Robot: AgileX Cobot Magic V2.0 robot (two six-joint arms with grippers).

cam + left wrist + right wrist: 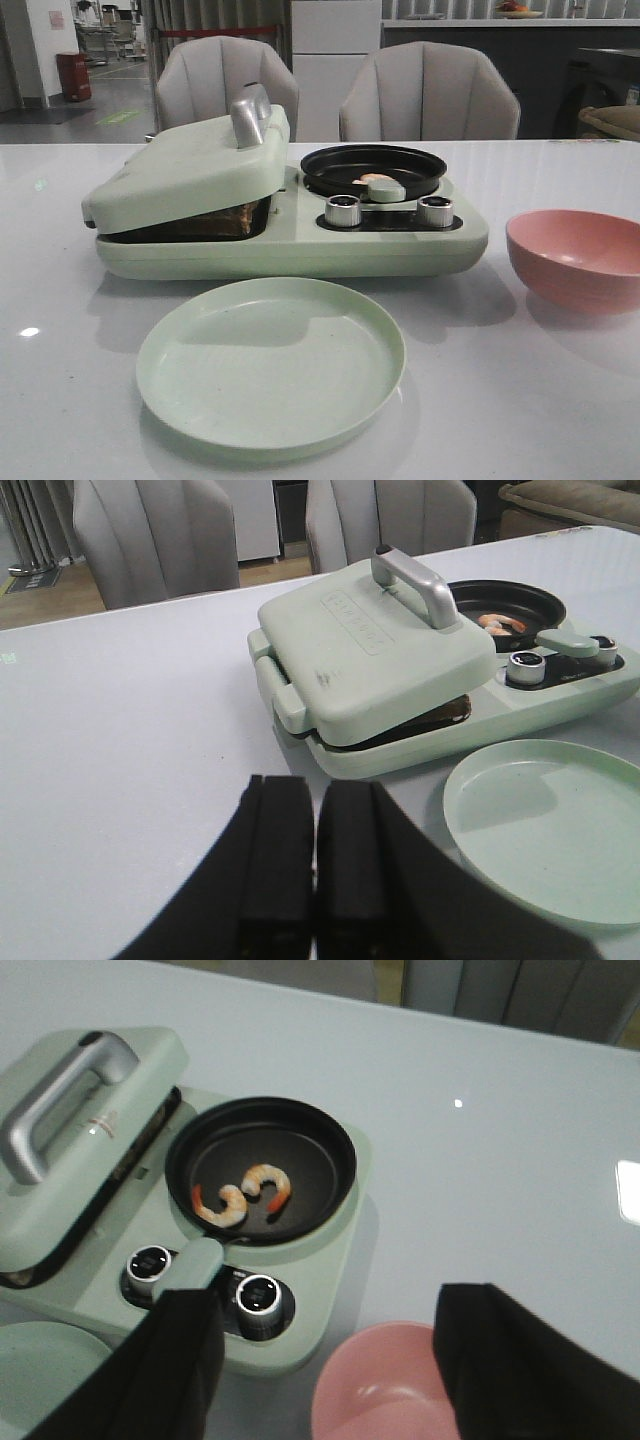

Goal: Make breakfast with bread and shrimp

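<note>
Two curled shrimp [243, 1195] lying side by side, about touching, in the black pan [320, 1150], toward its 7 o'clock rim in the right wrist view; probably light, soft, slippery and easily crushed, so best pinched gently across the thick of the curl. Bread [225, 222] clamped under the press lid [190, 165], at 9 o'clock of the pan from the front; likely soft, needing the lid handle [415, 580] lifted first. Left gripper [315, 855] clenched on nothing; right gripper [325, 1360] released, jaws wide above the pink bowl [385, 1385].
</note>
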